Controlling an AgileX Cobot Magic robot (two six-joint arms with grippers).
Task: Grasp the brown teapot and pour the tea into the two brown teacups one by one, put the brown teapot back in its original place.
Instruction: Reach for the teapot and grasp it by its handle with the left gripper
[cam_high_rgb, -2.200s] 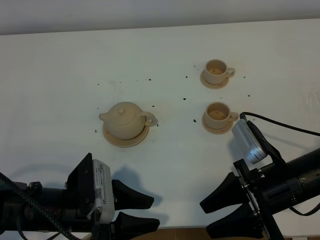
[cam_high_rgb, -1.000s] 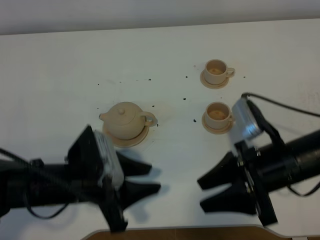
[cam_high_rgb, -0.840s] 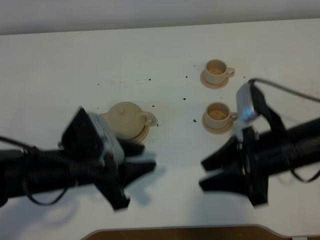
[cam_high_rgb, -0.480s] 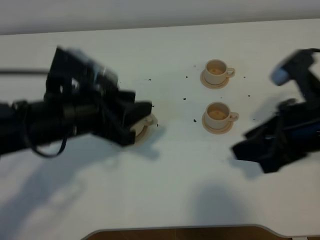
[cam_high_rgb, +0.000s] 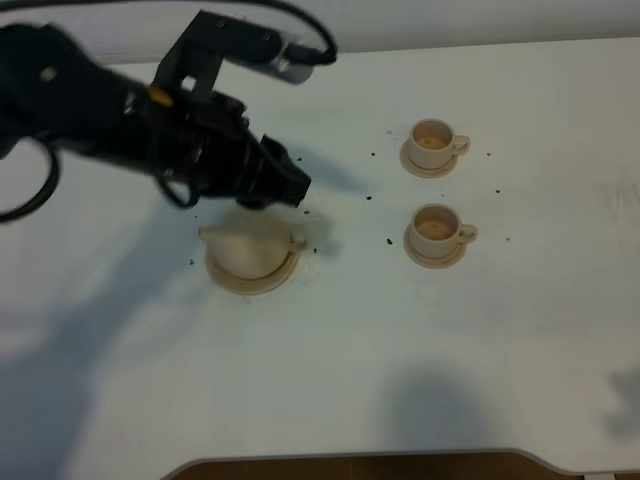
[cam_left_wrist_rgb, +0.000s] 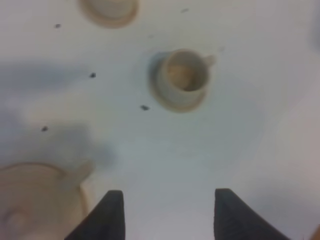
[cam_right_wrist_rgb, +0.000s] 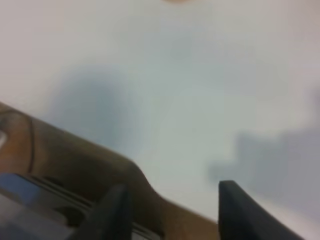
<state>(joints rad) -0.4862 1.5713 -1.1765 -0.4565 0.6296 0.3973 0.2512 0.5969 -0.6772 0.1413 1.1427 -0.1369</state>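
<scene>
Exterior high view: the teapot (cam_high_rgb: 243, 252) sits on its wide saucer (cam_high_rgb: 252, 284), left of centre on the white table (cam_high_rgb: 330, 350). It lies just below the left gripper (cam_high_rgb: 292, 183), which hangs over the pot's far side and hides its lid. The left arm (cam_high_rgb: 90, 100) reaches in from the left, raised off the table, its tip pointing toward the far cup (cam_high_rgb: 432, 140) and the near cup (cam_high_rgb: 436, 228). The left wrist view shows the fingers spread wide with nothing between them, the teapot beside one finger and outside the gap. The right gripper (cam_right_wrist_rgb: 175, 212), blurred, hangs over the table's brown edge, fingers apart and holding nothing.
</scene>
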